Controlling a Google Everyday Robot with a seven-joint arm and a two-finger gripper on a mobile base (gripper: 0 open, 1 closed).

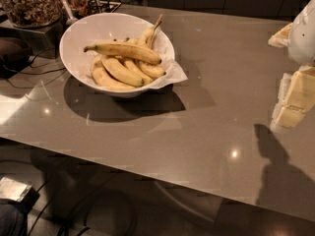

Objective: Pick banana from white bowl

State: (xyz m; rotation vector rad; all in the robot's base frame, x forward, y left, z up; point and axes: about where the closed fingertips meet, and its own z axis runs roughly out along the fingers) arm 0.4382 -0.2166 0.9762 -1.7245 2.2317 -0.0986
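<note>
The white bowl [78, 33] stands at the back left of the table, with a white paper liner poking over its right rim. Several bananas lie in it. The banana [124, 50], long, nearly straight and brown-streaked, lies across the top of the others with its thin stem pointing left. My gripper [287, 68] is at the right edge of the view, above the table and well to the right of the bowl. Its yellowish fingers [295, 100] stand apart and hold nothing.
A glass jar of brown nuts [30, 4] stands behind the bowl at the far left, with utensils and a small tray beside it. Dark cables run along the table's left side. The table's front edge [147, 168] runs diagonally, with floor below.
</note>
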